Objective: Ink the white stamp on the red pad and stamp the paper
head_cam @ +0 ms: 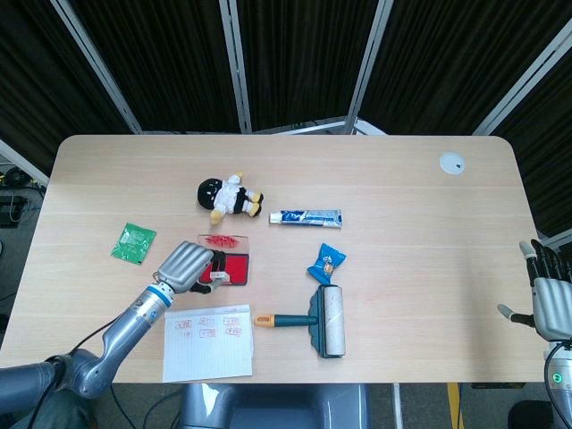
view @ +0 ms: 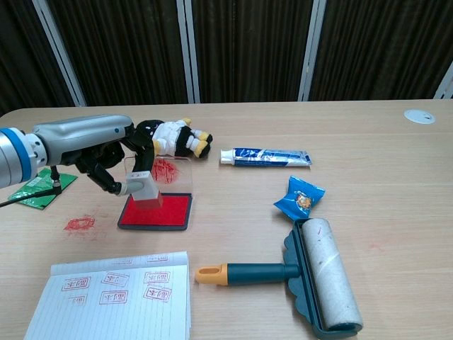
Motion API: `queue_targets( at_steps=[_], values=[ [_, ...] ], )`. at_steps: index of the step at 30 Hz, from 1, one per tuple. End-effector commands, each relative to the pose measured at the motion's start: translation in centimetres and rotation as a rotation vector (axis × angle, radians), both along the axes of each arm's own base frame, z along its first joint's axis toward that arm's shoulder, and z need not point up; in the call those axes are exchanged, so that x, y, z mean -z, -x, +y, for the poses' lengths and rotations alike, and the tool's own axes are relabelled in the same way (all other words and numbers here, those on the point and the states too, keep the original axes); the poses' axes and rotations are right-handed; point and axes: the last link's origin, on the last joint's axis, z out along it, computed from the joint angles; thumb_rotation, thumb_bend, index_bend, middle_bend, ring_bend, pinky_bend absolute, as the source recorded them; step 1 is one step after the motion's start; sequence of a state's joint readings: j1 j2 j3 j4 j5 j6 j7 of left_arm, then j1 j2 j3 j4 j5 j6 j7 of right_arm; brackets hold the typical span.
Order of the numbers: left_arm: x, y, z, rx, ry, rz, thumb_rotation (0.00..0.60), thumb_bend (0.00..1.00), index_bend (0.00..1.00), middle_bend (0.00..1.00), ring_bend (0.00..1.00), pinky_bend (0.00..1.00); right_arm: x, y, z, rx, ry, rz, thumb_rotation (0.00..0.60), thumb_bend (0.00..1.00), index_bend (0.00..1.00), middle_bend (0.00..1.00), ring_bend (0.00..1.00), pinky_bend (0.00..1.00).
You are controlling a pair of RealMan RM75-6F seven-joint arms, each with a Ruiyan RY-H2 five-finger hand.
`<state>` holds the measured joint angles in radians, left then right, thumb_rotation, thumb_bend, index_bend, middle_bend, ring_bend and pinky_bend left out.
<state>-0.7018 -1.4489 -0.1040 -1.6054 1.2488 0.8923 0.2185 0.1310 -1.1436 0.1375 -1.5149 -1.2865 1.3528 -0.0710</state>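
Observation:
My left hand (view: 92, 145) (head_cam: 186, 264) holds the small white stamp (view: 146, 188) (head_cam: 217, 278), lifted just above the red ink pad (view: 164, 212) (head_cam: 234, 268). The pad's clear lid (view: 172, 175), smeared with red ink, stands upright behind it. The lined paper (view: 113, 301) (head_cam: 207, 340), bearing several red stamp marks, lies at the near table edge below the pad. My right hand (head_cam: 547, 290) hangs off the table's right side with its fingers apart and nothing in it.
A lint roller (view: 311, 276) lies right of the paper, a blue snack packet (view: 299, 197) and a toothpaste tube (view: 265, 157) beyond it. A plush doll (view: 170, 138) sits behind the pad, a green sachet (view: 34, 185) at left. A red ink smear (view: 79, 224) marks the table.

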Motion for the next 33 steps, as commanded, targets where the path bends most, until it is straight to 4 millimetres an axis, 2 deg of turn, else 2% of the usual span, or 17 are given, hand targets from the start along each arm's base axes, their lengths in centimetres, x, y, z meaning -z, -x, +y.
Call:
queue_targets(
  at_steps=[1,10,18,24,33],
  values=[
    [0.1,-0.1,-2.1,0.050,0.049,0.012,0.600,0.51,0.59,0.55,0.84,0.85,0.0,0.0,0.0,0.001,0.001,0.000,0.600,0.00,0.00,0.00,0.00,0.00],
    [1.7,-0.2,-5.9,0.164,0.141,0.067,0.600,0.51,0.59,0.55,0.84,0.85,-0.1,0.1,0.0,0.006,0.001,0.000,0.600,0.00,0.00,0.00,0.00,0.00],
    [3.4,-0.1,-8.3,0.230,0.196,0.097,0.600,0.51,0.59,0.55,0.84,0.85,-0.2,0.2,0.0,0.012,0.004,-0.002,0.600,0.00,0.00,0.00,0.00,0.00],
    [4.1,0.1,-9.1,0.249,0.208,0.103,0.600,0.51,0.59,0.55,0.84,0.85,-0.3,0.3,0.0,0.015,0.007,-0.002,0.600,0.00,0.00,0.00,0.00,0.00],
    [4.7,0.5,-9.3,0.288,0.164,0.117,0.600,0.51,0.59,0.55,0.84,0.85,-0.4,0.4,0.0,0.017,0.010,-0.006,0.600,0.00,0.00,0.00,0.00,0.00]
  ],
)
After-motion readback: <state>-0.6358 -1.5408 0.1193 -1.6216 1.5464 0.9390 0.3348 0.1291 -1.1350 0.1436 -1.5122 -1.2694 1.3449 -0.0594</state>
